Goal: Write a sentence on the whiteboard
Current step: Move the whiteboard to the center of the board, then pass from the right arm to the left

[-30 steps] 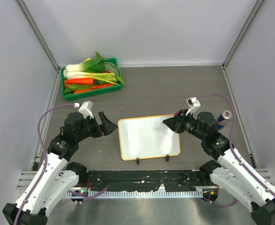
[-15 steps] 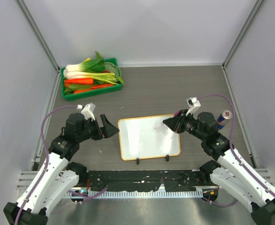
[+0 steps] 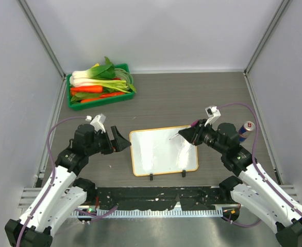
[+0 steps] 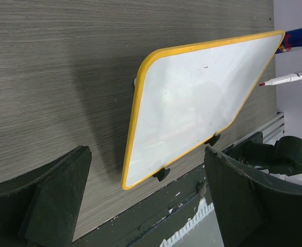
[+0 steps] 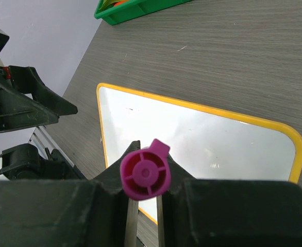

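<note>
Brings the left gripper (image 3: pixel 121 140) nearer the left edge of the whiteboard (image 3: pixel 158 154) than a second ago, jaws spread wide and empty, while clamping a magenta-capped marker (image 5: pixel 145 176) in the right gripper (image 3: pixel 188 135) over the board, which stands tilted on the wood-grain table (image 3: pixel 192 98).

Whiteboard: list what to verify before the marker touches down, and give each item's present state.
1. Marker gripped in right end effector: ok, jaws shut on it.
2. Marker cap off: ok, the bare coloured tip shows in the left wrist view.
3. Whiteboard face up between the arms: ok.
4. Writing surface free: ok, no words on it yet.
5. Left end effector steadying the board: not ok, it is open beside the left edge and not touching.
6. Tip height above the board: cannot tell.
</note>
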Available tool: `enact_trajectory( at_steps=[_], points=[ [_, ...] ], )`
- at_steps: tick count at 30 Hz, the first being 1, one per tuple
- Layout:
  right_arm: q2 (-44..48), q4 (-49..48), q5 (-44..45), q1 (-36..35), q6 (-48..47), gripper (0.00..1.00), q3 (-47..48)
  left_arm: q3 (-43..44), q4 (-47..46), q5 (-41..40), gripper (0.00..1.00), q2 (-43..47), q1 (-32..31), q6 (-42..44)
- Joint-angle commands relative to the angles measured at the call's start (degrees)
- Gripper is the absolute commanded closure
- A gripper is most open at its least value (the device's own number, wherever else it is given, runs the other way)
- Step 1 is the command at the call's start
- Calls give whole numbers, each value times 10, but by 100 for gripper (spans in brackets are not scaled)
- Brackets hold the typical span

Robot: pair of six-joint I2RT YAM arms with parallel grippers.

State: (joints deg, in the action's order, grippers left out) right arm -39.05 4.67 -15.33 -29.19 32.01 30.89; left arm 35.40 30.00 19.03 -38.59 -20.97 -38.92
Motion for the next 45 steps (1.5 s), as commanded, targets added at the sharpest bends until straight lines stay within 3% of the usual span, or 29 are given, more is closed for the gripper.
enact_trajectory(
  at_steps=[1, 21, 33, 45],
  points=[
    [-2, -40, 0, -3, -2, 99, 8, -5, -21, -6, 6, 8, 2, -7],
    [-9, -43, -9, -3, -4, 99, 12, -23, -35, -1, 7, -3, 2, -21],
    [-2, -43, -22, -3, 3, 99, 12, -76, -106, 34, 6, -11, 2, -72],
    [19, -68, -57, -3, 13, 99, 7, -169, -336, 116, 7, -50, 2, -129]
  ],
)
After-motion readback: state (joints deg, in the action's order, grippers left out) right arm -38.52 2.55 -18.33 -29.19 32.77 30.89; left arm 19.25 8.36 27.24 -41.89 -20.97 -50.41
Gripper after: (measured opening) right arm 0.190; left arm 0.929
